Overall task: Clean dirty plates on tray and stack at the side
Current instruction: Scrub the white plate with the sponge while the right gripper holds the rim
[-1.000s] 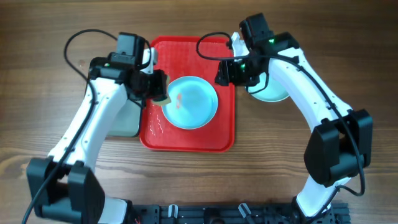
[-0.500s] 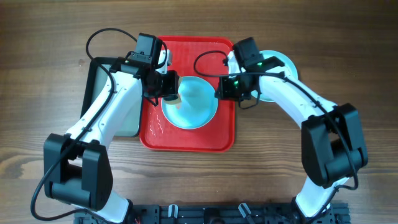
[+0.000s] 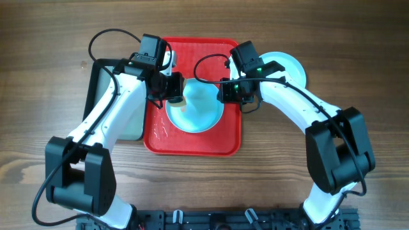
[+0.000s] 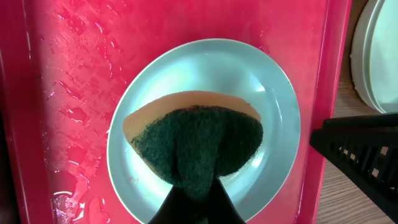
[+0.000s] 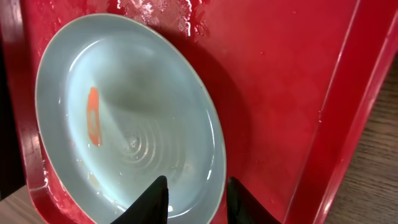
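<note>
Overhead, the right gripper has come down to straddle, fingers parted, the teal plate on the red tray, while the left gripper holds its clamped sponge above it, so scrubbing looks ready to begin.

A wooden bench is seen, on which a red tray is laid centrally. A black-rimmed grey tray is set just beside its left edge, and pale plates are stacked at its right.
</note>
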{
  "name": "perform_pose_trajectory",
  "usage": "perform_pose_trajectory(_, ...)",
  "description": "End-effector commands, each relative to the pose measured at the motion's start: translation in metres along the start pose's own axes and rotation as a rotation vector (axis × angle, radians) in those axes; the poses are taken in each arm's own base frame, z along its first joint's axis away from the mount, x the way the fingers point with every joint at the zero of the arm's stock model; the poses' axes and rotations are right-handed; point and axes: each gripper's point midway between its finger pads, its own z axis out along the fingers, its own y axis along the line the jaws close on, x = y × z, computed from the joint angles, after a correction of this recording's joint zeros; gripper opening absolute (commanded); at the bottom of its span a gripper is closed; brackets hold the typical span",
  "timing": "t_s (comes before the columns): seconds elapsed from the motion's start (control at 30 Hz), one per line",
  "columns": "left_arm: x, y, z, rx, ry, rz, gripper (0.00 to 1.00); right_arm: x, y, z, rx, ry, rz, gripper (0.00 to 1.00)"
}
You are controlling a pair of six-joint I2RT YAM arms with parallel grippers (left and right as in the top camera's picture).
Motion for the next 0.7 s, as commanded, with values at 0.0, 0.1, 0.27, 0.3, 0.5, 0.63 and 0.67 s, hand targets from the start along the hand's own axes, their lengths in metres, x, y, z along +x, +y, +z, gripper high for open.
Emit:
perform_pose_trajectory(0.0,-0.001,0.001,0.004,-0.006,0.002,0.026,0.04,0.007,-0.012,0.015,0.04,0.034,0.034,0.31)
perform_pose_trajectory(0.1,0.005,0.004,0.008,-0.012,0.018,0.022,0.04,0.009,-0.014,0.021,0.044,0.045,0.037,0.26)
perform_pose_trajectory(0.27,0.007,0.01,0.01,-0.04,0.018,0.02,0.04,0.016,-0.018,0.031,0.043,0.08,0.052,0.21)
perform_pose_trajectory(0.3,0.007,0.01,0.01,-0.042,0.017,0.02,0.04,0.016,-0.018,0.032,0.043,0.082,0.052,0.2)
perform_pose_trajectory(0.5,0.009,0.011,0.011,-0.044,0.024,0.019,0.04,0.016,-0.017,0.032,0.041,0.083,0.07,0.09)
perform_pose_trajectory(0.63,0.009,0.012,0.014,-0.044,0.025,0.018,0.04,0.018,-0.013,0.032,0.017,0.094,0.07,0.04)
perform_pose_trajectory(0.67,0.009,0.012,0.015,-0.045,0.026,0.018,0.04,0.018,-0.013,0.032,0.017,0.094,0.07,0.04)
